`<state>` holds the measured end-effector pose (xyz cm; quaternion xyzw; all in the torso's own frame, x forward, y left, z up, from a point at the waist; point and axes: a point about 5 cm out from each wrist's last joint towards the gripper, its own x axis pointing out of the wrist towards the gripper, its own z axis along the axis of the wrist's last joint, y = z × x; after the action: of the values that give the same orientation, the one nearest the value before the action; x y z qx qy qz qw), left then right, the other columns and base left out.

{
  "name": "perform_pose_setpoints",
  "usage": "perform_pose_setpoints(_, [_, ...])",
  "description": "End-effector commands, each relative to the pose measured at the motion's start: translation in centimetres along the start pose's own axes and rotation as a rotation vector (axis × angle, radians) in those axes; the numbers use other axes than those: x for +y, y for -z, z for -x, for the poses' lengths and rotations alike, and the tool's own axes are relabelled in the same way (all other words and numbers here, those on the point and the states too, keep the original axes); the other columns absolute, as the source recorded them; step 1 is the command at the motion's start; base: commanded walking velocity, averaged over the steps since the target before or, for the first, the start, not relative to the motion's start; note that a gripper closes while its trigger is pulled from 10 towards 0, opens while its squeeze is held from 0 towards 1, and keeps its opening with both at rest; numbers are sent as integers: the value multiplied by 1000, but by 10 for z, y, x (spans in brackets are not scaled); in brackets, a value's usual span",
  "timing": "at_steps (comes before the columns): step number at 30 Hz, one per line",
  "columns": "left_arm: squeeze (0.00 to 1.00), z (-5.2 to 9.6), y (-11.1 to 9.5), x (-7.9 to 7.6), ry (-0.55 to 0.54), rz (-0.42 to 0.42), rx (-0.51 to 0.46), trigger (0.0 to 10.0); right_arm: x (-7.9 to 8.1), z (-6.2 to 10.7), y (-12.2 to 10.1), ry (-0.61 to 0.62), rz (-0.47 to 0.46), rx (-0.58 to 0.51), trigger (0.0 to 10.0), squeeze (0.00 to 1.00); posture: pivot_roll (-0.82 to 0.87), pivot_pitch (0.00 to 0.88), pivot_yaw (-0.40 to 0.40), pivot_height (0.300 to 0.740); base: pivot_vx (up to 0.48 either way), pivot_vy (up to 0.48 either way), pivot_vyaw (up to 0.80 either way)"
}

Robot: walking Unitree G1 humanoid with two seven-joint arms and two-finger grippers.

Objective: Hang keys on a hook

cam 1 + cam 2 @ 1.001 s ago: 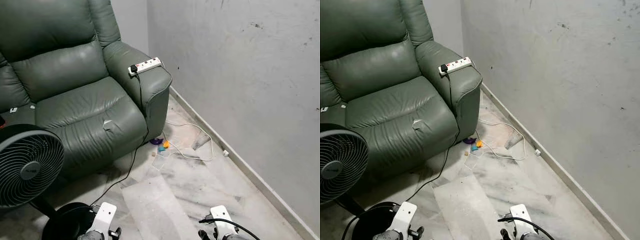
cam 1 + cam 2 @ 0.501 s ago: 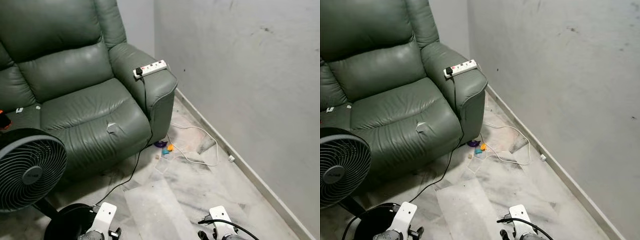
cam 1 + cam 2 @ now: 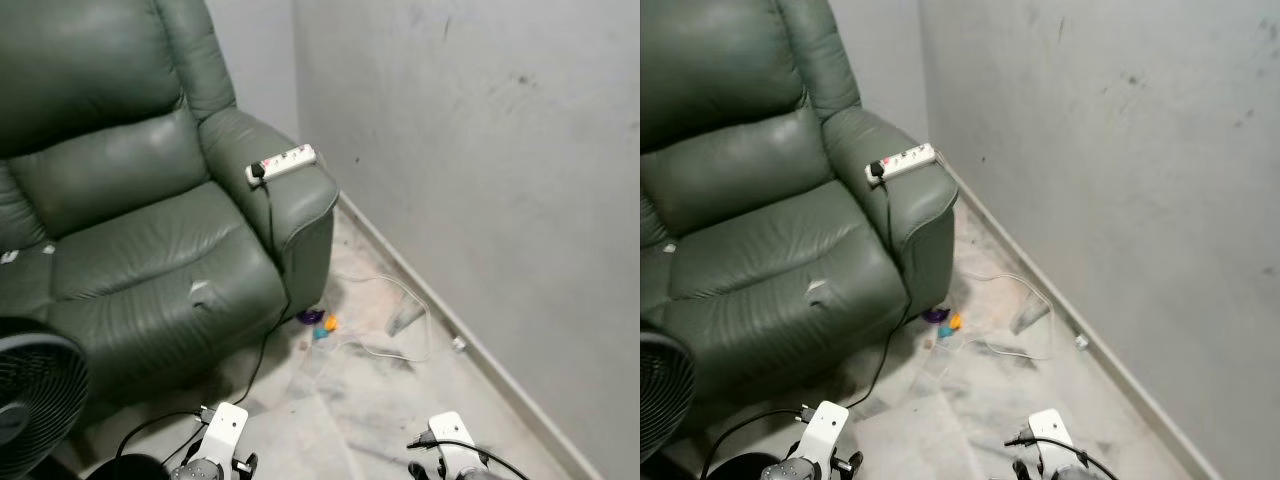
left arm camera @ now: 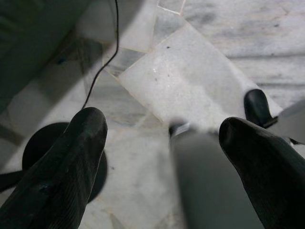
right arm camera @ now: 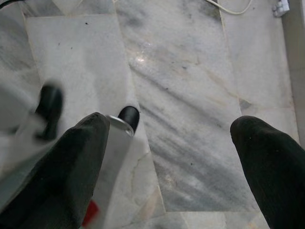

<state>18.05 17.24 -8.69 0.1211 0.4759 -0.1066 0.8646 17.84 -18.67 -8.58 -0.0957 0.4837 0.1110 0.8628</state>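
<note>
Both arms hang low over the marble floor, their white wrists at the bottom of the eye views, left wrist (image 3: 222, 442) and right wrist (image 3: 450, 452). My left gripper (image 4: 162, 126) is open above a pale floor tile, nothing between its fingers. My right gripper (image 5: 169, 125) is open too, over grey-veined marble, also holding nothing. A few small purple, teal and orange objects (image 3: 320, 322) lie on the floor at the armchair's front corner; they are too small to identify.
A green leather armchair (image 3: 150, 230) stands ahead on the left, with a white power strip (image 3: 282, 162) on its armrest and a black cable running down. A white cable (image 3: 395, 330) lies by the grey wall (image 3: 480, 150). A black fan (image 3: 30, 400) stands near left, its base (image 4: 33, 148) on the floor.
The whole picture has shifted, so the camera moved: the fan has slid towards the lower left edge and the armchair sits further left. Both arms still hang low, but have moved level over the floor.
</note>
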Motion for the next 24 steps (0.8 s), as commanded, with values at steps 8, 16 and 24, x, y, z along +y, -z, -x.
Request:
perform_pose_setpoints(8, [0, 2, 7, 8, -52, 38, 12, 10000, 6, -1, 3, -24, 11, 14, 10000, 0, -25, 113, -14, 740, 127, 0, 0])
perform_pose_setpoints(16, [0, 1, -7, 9, -77, 62, -79, 10000, -4, 0, -3, -23, -12, -9, 10000, 0, -11, 123, -39, 740, 0, 0, 0])
perform_pose_setpoints(24, [0, -3, -47, 3, -78, 104, -192, 10000, 11, -3, -7, -50, -82, -23, 10000, 0, -23, 118, -33, 740, 0, 0, 0])
